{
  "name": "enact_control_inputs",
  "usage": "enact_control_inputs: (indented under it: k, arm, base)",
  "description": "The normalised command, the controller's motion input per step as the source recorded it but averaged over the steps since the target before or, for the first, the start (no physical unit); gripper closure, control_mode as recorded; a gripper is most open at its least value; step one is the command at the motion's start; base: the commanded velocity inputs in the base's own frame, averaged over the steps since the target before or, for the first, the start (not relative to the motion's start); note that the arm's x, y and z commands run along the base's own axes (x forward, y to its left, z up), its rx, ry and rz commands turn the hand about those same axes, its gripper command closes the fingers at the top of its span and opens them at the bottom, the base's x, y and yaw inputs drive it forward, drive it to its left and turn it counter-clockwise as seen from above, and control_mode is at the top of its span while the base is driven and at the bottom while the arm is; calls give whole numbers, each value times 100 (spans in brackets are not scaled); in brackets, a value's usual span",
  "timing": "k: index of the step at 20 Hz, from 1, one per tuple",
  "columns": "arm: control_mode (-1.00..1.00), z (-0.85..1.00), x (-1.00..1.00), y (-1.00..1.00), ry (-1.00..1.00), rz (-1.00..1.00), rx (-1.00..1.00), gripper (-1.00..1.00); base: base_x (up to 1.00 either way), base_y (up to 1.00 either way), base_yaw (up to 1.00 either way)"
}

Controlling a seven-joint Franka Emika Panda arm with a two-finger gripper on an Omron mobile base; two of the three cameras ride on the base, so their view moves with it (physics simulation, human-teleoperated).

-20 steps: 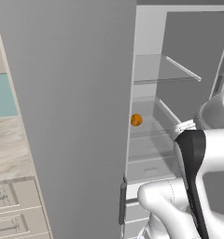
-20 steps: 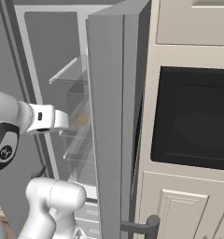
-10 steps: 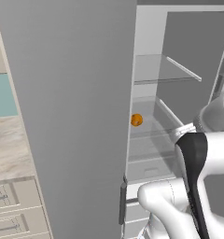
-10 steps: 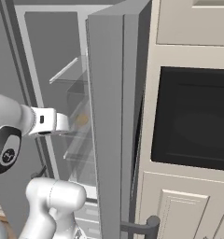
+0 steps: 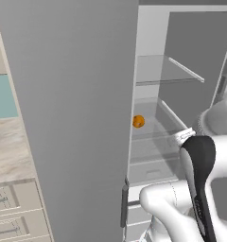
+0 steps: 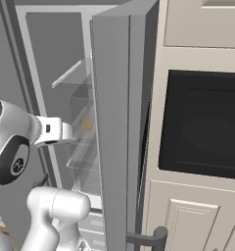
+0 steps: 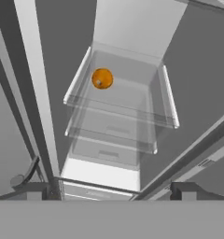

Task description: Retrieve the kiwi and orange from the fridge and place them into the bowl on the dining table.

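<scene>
The fridge (image 5: 73,118) stands with both grey doors swung open, its white inside showing glass shelves. The orange (image 5: 138,121) lies on the middle glass shelf (image 7: 118,100), toward the back left; it also shows as a bright ball, the orange (image 7: 102,78), ahead of the hand. Through the shelf glass it is a dim spot, the orange (image 6: 85,126). My gripper (image 7: 111,191) is open and holds nothing; it hangs in front of the shelves, short of the orange. The kiwi is hidden. The bowl and dining table are out of view.
The open right door (image 6: 114,127) stands close beside my arm, with its handle (image 6: 149,238) low. A black wall oven (image 6: 202,127) sits further right. Left of the fridge are a marble counter (image 5: 6,146) and drawers (image 5: 11,208). A clear drawer (image 7: 109,149) lies below the orange's shelf.
My hand has sunk a little in front of the fridge shelves. The orange has stayed where it was.
</scene>
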Motion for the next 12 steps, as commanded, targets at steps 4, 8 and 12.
enact_control_inputs:
  k: [4, 8, 12]
  arm:
    - [-100, -11, 26, 3, 3, 1, 21, -100]
    - [-100, -15, 41, 4, 5, 0, 23, -100]
    - [-100, -27, 50, 14, 4, 1, 12, -100]
  base:
    - [0, 0, 0]
    - [0, 0, 0]
    - [0, 0, 0]
